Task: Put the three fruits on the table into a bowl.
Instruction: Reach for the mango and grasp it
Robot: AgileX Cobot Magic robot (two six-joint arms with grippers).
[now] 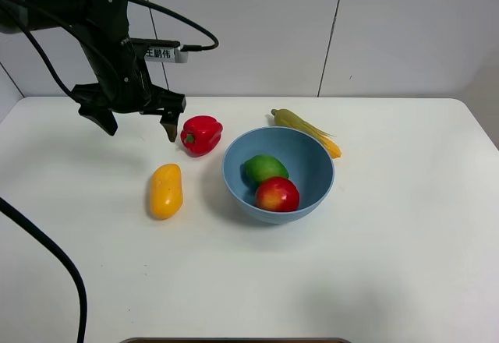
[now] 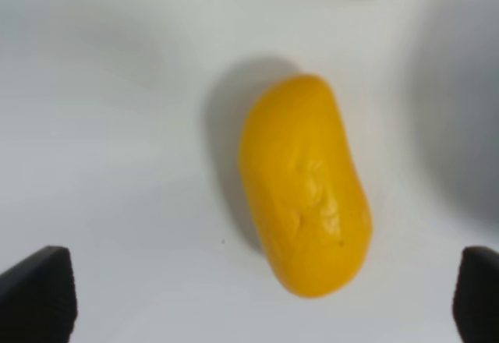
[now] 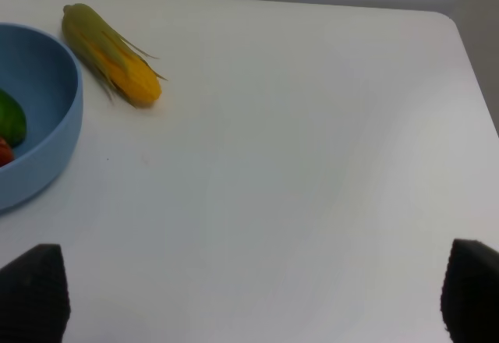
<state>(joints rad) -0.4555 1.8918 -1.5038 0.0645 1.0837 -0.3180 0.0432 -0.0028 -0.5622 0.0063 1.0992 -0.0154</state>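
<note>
Exterior high view: the green lime [image 1: 263,168] and the red-orange pomegranate [image 1: 277,194] lie touching inside the light-blue bowl [image 1: 228,173]; the mango [image 1: 165,191] lies on the table [image 1: 374,265], just beside the bowl on the left arm's side.
Step in hand: by my reading, the third and last fruit, with the approach to the mango under way and no grasp made.
Left gripper [image 1: 139,129]: jaws spread wide and empty, hanging above the table near the red pepper [image 1: 201,134]; its wrist view looks down on the mango, which lies well ahead of the two fingertips.
Right gripper [image 3: 251,296]: jaws wide, holding nothing, over bare table on the far side of the bowl from the mango.
Next move: likely a descent that brings the jaws across the mango's narrow width, then a close, a lift and a short carry over the bowl's rim.
Care: the mango looks smooth and rounded, so a grip off its middle may slip; the pepper stands close to the approach.
Other things: a corn cob [image 1: 308,129] lies behind the bowl, near its rim.
Surface: plain white tabletop, matt, with rounded corners and soft shadows.
Room: pale panelled wall [image 1: 249,31] behind; a black cable [image 1: 54,273] crosses the near left.
</note>
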